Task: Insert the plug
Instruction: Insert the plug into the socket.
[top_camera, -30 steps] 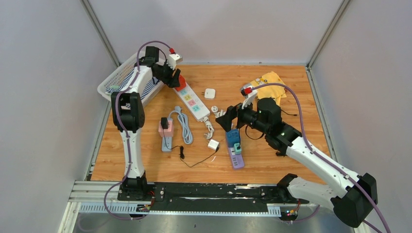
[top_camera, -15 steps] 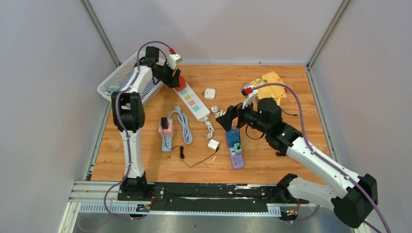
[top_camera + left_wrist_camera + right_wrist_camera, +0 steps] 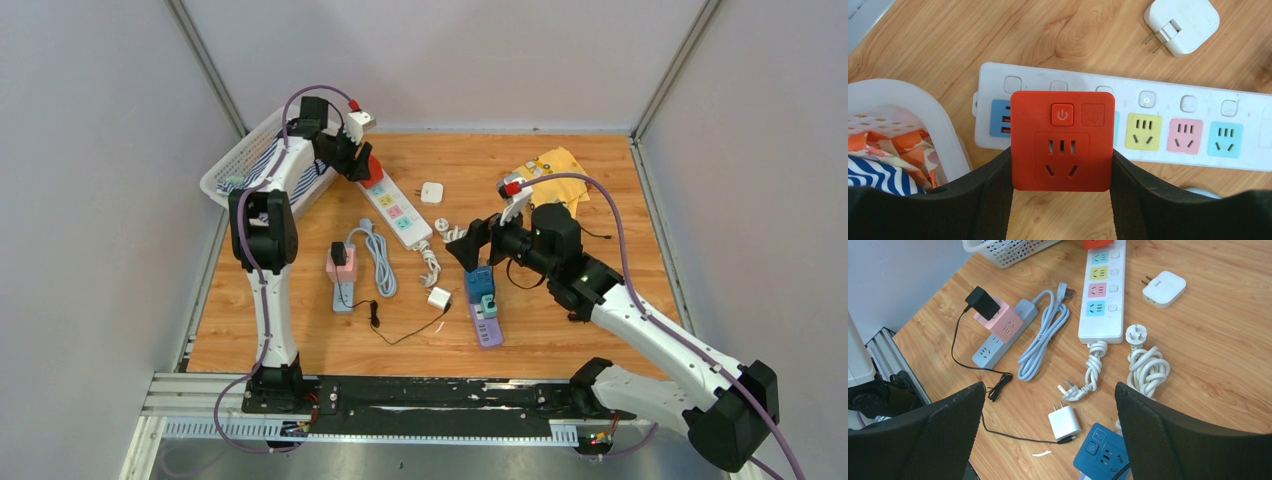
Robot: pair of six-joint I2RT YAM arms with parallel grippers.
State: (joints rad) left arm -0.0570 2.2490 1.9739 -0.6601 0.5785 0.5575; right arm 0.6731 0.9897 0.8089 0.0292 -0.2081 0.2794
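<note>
The plug is a red cube adapter (image 3: 1062, 142) with a power button and a socket face. My left gripper (image 3: 1062, 167) is shut on its two sides. It hangs over the far end of the white power strip (image 3: 1188, 135), covering the spot between the blue USB panel and the yellow socket. Whether it is seated I cannot tell. In the top view the red cube (image 3: 372, 170) and the left gripper (image 3: 360, 165) are at the strip's (image 3: 398, 212) far end. My right gripper (image 3: 1048, 390) stands open above the table, holding nothing.
A white basket (image 3: 240, 160) with cloth stands at the far left. On the table lie a square white charger (image 3: 432, 192), a white charger on a black lead (image 3: 1064, 423), a blue cube (image 3: 1100, 452) on a purple strip (image 3: 487, 325), a pink cube (image 3: 340, 266) and coiled cables (image 3: 1147, 365).
The right arm has crept a touch to the right. The left arm and the red cube have not moved.
</note>
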